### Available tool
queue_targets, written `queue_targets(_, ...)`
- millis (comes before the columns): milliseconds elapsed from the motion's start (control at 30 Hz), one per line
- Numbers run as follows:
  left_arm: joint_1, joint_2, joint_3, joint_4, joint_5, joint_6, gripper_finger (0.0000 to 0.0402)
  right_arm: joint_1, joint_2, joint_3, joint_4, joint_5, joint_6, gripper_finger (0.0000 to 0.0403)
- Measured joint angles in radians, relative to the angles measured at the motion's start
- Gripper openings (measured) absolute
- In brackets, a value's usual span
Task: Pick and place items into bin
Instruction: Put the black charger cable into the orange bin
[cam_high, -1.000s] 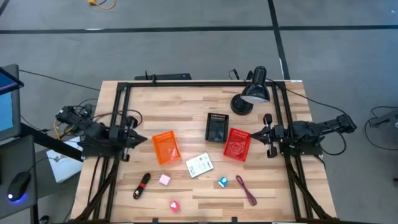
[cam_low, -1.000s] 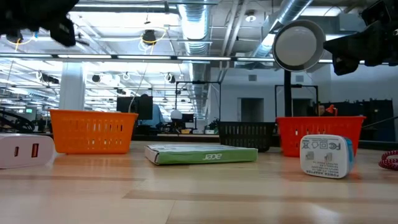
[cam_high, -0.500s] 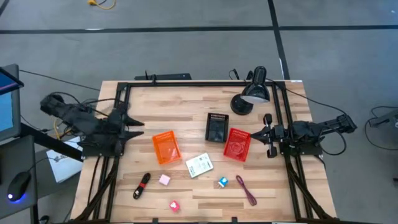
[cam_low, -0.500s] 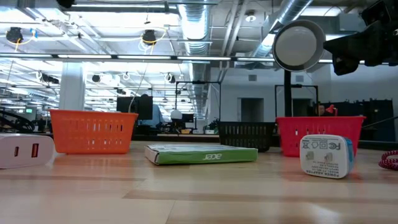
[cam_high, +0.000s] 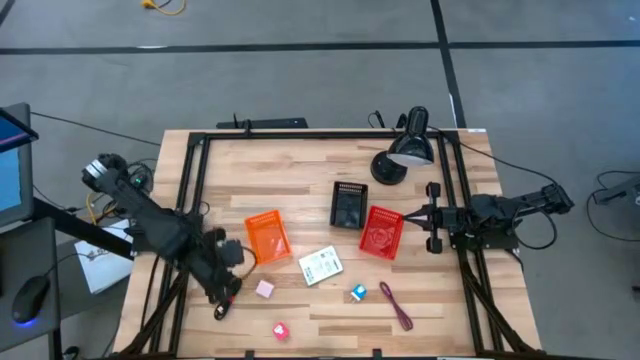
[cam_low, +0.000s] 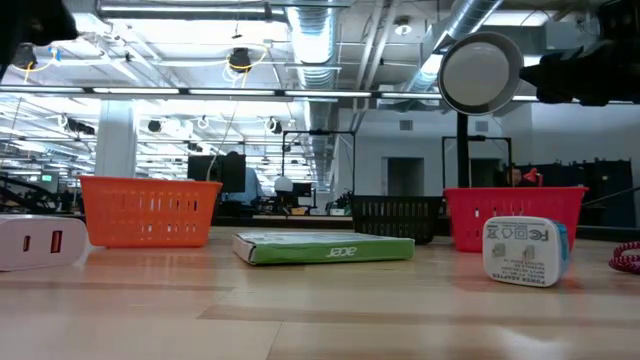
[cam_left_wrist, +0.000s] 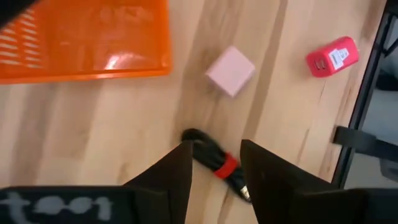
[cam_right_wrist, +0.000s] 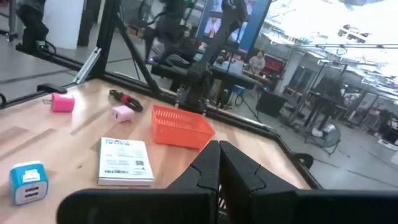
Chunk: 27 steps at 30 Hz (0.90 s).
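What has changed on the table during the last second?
The left arm swung from the table's left edge toward the front, so the left gripper is now over the black-and-red cable, jaws open on either side of it, nothing held. The right gripper stayed beside the red bin, jaws closed. The orange bin, white packet and cubes did not move.

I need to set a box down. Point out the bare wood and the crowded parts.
Bare: the back strip between the orange bin and the lamp, and the front right corner beyond the purple cable. Crowded: the front middle, around the white packet and cubes, and the front left, where the left gripper hovers over the black-and-red cable.
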Motion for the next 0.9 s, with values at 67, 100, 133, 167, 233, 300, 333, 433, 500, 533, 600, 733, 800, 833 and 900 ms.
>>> queue_targets(67,-0.039,0.044,0.000,0.039,-0.043,-0.069,0.0122,0.000,0.000,-0.002,0.010,0.001,0.059,0.0001)
queue_targets(100,-0.055,0.064,0.001,0.056,-0.052,-0.116,0.0123,0.000,0.000,-0.003,0.019,0.001,0.118,0.0001)
queue_targets(133,-0.066,0.085,0.001,0.063,-0.053,-0.170,0.0124,0.000,0.000,-0.004,0.031,0.001,0.173,0.0001)
queue_targets(167,-0.075,0.107,0.001,0.062,-0.046,-0.228,0.0127,0.001,0.000,-0.004,0.045,0.001,0.218,0.0001)
queue_targets(233,-0.098,0.147,0.001,0.046,-0.008,-0.339,0.0134,0.001,0.000,-0.003,0.057,0.001,0.262,0.0001)
queue_targets(300,-0.118,0.182,0.001,0.013,0.043,-0.420,0.0144,0.000,0.000,-0.003,0.063,0.001,0.266,0.0001)
queue_targets(333,-0.125,0.200,0.001,-0.004,0.059,-0.445,0.0149,0.000,0.000,-0.003,0.072,0.001,0.266,0.0001)
queue_targets(433,-0.137,0.245,0.001,-0.009,0.070,-0.491,0.0168,0.001,0.000,-0.003,0.106,0.001,0.285,0.0001)
queue_targets(500,-0.137,0.277,0.001,0.001,0.079,-0.512,0.0182,0.003,0.000,-0.002,0.121,0.000,0.325,0.0001)
queue_targets(533,-0.137,0.294,0.001,0.007,0.098,-0.516,0.0190,0.002,0.000,-0.002,0.126,0.000,0.344,0.0001)
queue_targets(600,-0.137,0.327,0.001,0.010,0.127,-0.515,0.0203,0.002,0.000,-0.002,0.128,0.000,0.364,0.0001)
queue_targets(733,-0.142,0.398,0.001,0.006,0.146,-0.496,0.0228,0.002,0.000,-0.002,0.120,0.000,0.357,0.0001)
queue_targets(800,-0.142,0.422,0.001,0.006,0.143,-0.492,0.0236,0.002,0.000,-0.002,0.111,0.000,0.363,0.0001)
queue_targets(833,-0.142,0.432,0.001,0.015,0.132,-0.489,0.0237,0.002,0.000,-0.002,0.111,0.000,0.364,0.0001)
queue_targets(900,-0.142,0.447,0.002,0.046,0.116,-0.468,0.0239,0.002,0.000,-0.001,0.111,0.000,0.364,0.0001)
